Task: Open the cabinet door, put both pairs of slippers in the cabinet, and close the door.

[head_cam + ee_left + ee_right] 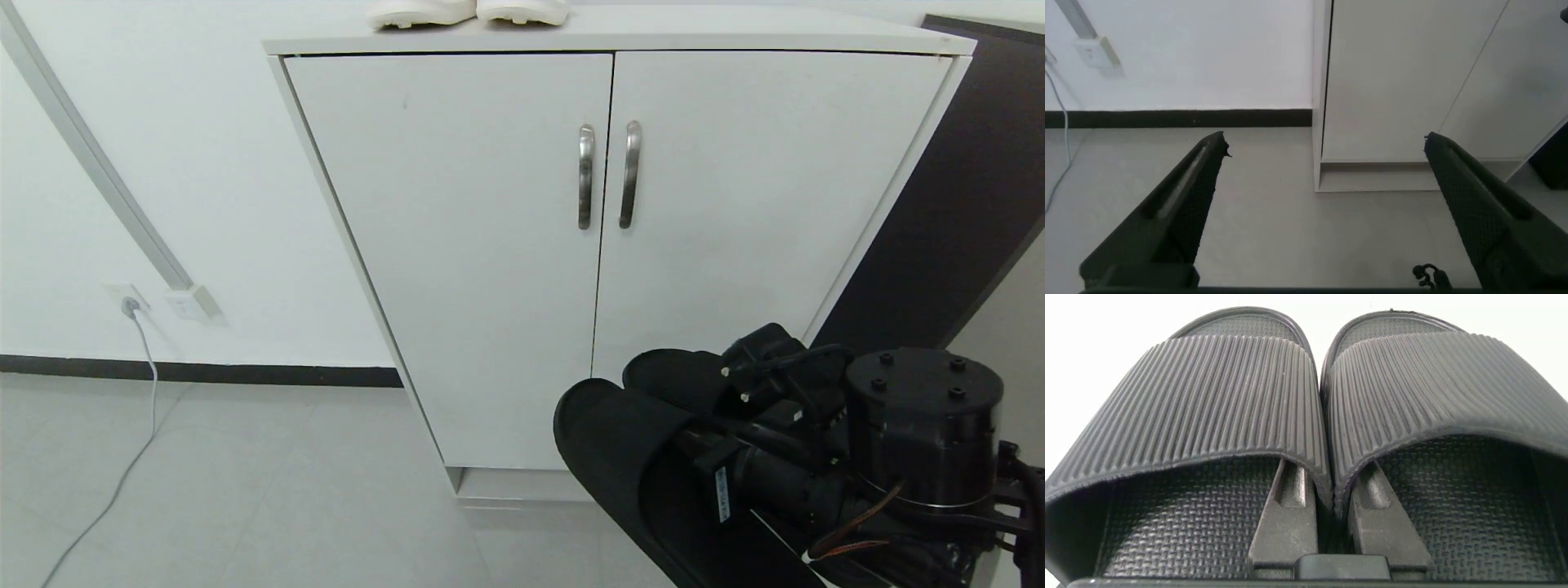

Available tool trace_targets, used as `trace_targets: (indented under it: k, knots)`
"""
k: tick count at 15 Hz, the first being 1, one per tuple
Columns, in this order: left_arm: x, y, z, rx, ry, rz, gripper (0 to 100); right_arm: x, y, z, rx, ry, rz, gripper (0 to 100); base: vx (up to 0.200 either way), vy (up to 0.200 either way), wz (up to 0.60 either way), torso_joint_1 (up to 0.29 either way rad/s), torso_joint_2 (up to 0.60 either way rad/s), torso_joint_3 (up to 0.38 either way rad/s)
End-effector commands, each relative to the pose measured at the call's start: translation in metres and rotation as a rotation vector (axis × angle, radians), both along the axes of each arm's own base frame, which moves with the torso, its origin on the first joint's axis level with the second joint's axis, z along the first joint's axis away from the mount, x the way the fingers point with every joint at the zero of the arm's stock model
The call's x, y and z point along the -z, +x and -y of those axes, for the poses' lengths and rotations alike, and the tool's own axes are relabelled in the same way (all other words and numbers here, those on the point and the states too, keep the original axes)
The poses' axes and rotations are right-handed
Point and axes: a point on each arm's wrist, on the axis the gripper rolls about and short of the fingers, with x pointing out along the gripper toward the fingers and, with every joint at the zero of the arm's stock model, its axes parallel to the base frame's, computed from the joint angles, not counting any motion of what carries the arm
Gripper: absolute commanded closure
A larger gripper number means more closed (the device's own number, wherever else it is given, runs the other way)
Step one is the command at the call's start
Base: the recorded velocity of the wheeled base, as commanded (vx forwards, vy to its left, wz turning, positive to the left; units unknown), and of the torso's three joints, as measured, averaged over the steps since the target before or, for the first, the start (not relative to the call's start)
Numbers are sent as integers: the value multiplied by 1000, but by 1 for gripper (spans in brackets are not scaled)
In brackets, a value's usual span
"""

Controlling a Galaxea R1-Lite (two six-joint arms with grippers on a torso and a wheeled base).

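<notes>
Both doors of the white cabinet point(882, 37) stand shut across the centre of the head view, their two metal handles point(585, 175) side by side at the meeting edge. At the lower right of that frame the right gripper point(1328, 494) carries the pair of black slippers point(629, 441). One finger is slid under each ribbed strap, and the slippers' inner sides are pinched together between the fingers. The pair hangs in the air in front of the right-hand door point(759, 212), low down and apart from it. The second pair, the white slippers point(465, 11), sits on the cabinet's top at the upper edge of the frame, toes over the left-hand door point(457, 245).

The left gripper point(1324, 145) is spread wide and holds nothing. It is well above the grey floor point(245, 490) and faces the cabinet's bottom corner and plinth.

By the look of things the task is at its first step: no door is open and neither pair is inside. Since the right arm is loaded, opening likely falls to the free left arm. It would have to move across to a handle, close around the bar and swing the door clear of the hanging black pair. The risk is the door's arc meeting the slippers, so the right arm may need to hold back.
</notes>
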Motion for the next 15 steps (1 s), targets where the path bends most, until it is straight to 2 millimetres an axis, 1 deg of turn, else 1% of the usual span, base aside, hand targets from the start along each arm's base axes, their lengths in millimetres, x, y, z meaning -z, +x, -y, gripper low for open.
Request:
trace_targets:
  k: [1,2,3,4,5,7,8,9,10,11,12,15]
  knots:
    - [-12,1,0,-5,-17,8,0,0,-1,0,-1,2,1,100,0,0,0,2,124,129]
    - [-44,1,0,-4,-103,45,0,-1,-1,1,0,3,3,100,0,0,0,2,71,41]
    - [-63,5,0,2,-146,41,0,-1,-1,1,0,4,4,100,0,0,0,2,51,51]
    - [-71,12,0,10,-146,10,0,-1,-1,1,0,3,3,100,0,0,0,0,0,0]
    - [-83,36,2,80,-148,-69,0,0,0,0,0,1,2,100,0,0,0,0,0,0]
    - [-91,69,5,155,-149,-128,0,2,-1,1,-3,-4,-4,100,0,0,0,0,0,0]
    - [-93,87,8,194,-122,-157,0,2,0,1,-4,-2,-6,100,0,0,0,0,0,0]
    - [-93,96,10,221,-81,-174,0,2,0,1,-2,-3,-7,100,0,0,0,0,0,0]
    - [-93,111,15,264,-31,-188,0,2,0,1,-2,-3,-7,100,0,0,0,0,0,0]
    - [-100,128,27,347,-23,-166,0,4,-1,1,-5,-7,-11,100,0,0,0,0,0,0]
    - [-106,140,38,411,-33,-141,0,4,-1,2,-5,-7,-11,100,0,0,0,0,0,0]
    - [-130,178,71,533,-55,-45,0,1,3,6,21,6,1,100,0,0,0,0,0,0]
